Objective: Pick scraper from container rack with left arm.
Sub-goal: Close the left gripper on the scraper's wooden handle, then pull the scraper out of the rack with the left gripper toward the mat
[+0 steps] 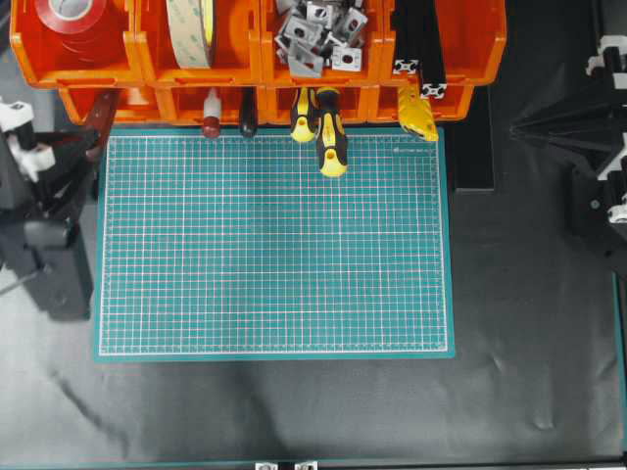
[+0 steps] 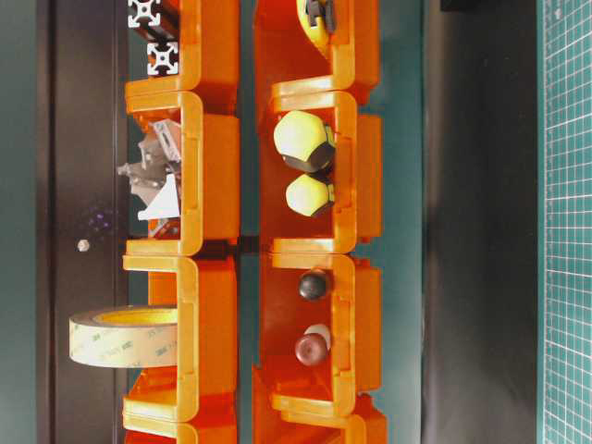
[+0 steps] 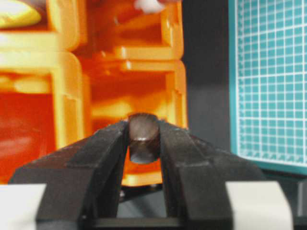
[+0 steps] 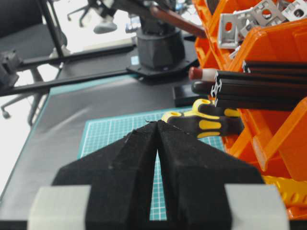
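Closest to you in the left wrist view, your left gripper [image 3: 144,139] has its two black fingers pressed against either side of the dark rounded end of the scraper [image 3: 143,136], so it is clamped on that handle. Just beyond the grip stands the container rack [image 3: 120,72], its orange bins blurred, with the green cutting mat [image 3: 268,76] off to the right. From overhead, you can see the left gripper [image 1: 73,147] at the left edge of the table, beside the mat's [image 1: 274,245] upper-left corner, with the scraper's [image 1: 101,119] reddish-brown handle slanting up from it toward the lower tier of the rack [image 1: 255,59]. In the neighbouring lower bins sit a red-knobbed tool [image 1: 211,116] and two yellow-and-black screwdrivers [image 1: 323,127], their handles reaching over the mat's top edge. The upper bins hold a red tape roll [image 1: 73,15], metal brackets [image 1: 318,34] and black bars [image 1: 421,49]. Your right gripper [image 4: 157,127] shows its fingers together, nothing between them, and sits well apart at the table's right side [image 1: 602,147].
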Robot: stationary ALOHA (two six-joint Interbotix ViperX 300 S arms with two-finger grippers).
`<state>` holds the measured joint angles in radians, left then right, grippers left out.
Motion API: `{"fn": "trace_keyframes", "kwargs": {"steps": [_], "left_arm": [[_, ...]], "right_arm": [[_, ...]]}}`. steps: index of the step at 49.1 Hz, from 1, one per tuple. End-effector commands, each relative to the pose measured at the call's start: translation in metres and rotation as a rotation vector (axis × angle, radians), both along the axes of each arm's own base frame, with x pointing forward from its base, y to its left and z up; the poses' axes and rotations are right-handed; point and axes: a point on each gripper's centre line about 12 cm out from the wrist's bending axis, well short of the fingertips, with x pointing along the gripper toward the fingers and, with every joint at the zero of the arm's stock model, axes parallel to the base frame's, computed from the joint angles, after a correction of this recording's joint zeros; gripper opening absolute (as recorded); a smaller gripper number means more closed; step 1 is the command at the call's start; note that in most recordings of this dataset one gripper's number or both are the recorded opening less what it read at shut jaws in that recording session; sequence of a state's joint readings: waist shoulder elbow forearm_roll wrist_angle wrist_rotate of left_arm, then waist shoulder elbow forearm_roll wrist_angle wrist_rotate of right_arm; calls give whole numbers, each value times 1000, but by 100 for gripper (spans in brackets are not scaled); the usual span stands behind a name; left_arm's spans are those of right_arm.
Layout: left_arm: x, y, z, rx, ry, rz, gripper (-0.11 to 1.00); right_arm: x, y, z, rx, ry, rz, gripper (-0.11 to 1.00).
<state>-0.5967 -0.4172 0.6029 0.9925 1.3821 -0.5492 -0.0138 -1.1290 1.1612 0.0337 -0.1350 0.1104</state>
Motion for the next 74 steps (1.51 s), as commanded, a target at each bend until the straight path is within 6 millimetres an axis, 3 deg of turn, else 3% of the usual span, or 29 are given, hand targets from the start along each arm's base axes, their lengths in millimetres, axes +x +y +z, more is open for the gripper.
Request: {"fn": "trace_keyframes", "kwargs": {"steps": [1, 15, 23, 28, 34, 40, 49, 54, 61, 74], "left_arm": [[2, -9, 27, 4, -18, -25, 21], [-3, -33, 74, 22, -10, -67, 21], [-11, -67, 90, -15, -50, -182, 21], [-7, -91, 91, -35, -75, -279, 21], [11, -115, 87, -49, -102, -392, 21], [34, -122, 72, -49, -107, -447, 21], [68, -125, 28, 2, -42, -557, 21], [83, -116, 5, 13, -11, -601, 21], [101, -93, -21, -15, -5, -629, 21], [125, -48, -46, -44, 0, -613, 21]], "right_arm": [[0, 0, 8, -5, -23, -2, -1], [-3, 0, 8, -7, -32, -1, -1], [-4, 0, 8, -5, -34, -2, -1], [-5, 0, 8, -7, -37, -1, -1], [-5, 0, 7, -5, -32, -1, -1], [-5, 0, 6, -2, -29, -3, -1], [-5, -1, 7, 4, -31, -6, -1], [-5, -1, 7, 10, -34, -5, -1], [-6, -1, 9, 18, -45, -10, -1], [-8, -5, 12, 61, -54, -32, -1]]}}
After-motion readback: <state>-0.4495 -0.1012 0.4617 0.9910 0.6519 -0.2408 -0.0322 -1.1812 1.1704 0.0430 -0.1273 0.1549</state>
